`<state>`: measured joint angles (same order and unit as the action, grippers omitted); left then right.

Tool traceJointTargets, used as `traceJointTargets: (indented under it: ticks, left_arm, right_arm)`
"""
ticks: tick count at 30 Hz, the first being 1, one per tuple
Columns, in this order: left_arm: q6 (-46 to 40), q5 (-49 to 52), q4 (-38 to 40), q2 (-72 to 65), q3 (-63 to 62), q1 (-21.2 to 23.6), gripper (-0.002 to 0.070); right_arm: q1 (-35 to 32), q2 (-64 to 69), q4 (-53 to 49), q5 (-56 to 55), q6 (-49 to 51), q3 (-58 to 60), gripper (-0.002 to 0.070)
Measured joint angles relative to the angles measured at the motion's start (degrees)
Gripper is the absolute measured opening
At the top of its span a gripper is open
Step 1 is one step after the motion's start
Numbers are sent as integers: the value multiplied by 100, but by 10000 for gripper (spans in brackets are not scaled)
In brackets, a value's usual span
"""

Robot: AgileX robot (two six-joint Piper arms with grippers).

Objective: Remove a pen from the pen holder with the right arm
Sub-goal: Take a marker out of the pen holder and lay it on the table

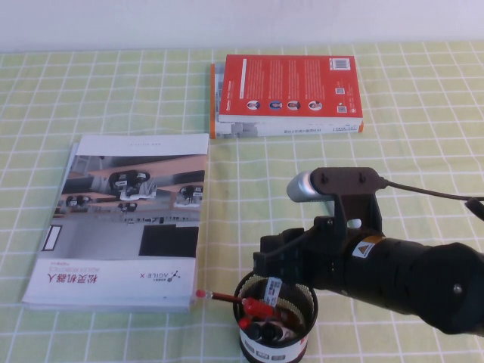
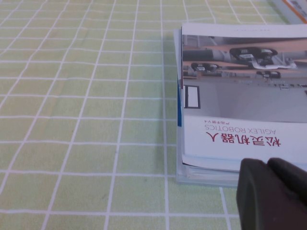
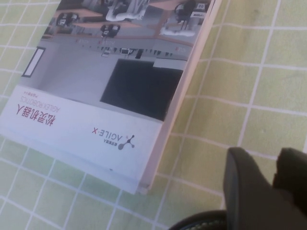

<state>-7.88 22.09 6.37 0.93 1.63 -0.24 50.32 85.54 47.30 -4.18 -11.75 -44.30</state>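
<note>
Right gripper (image 1: 268, 265) sits over the pen holder (image 1: 274, 336), jaws closed on the upright pen (image 1: 272, 290).
From my station, the black mesh holder stands at the near edge of the desk (image 1: 113, 91), right of centre. The upright pen's top meets the jaws and its lower end is inside the holder. A red pen (image 1: 223, 296) leans out leftward toward the booklet (image 1: 128, 219). My left gripper (image 2: 268, 167) hangs by the booklet's near-left corner, jaws pressed together. A red book (image 1: 291, 87) lies far back.

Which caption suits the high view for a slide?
Right pincer at the black mesh pen holder, beside the AgileX brochure; left pincer outside this view.
</note>
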Motion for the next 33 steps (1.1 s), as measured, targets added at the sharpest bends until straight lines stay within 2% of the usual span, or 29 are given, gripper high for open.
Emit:
traceJointTargets:
  ticks: [33]
  left_arm:
    - [0, 0, 0, 0, 0, 0, -5]
  right_arm:
    - [23, -1716, -25, 280, -1137, 0, 86]
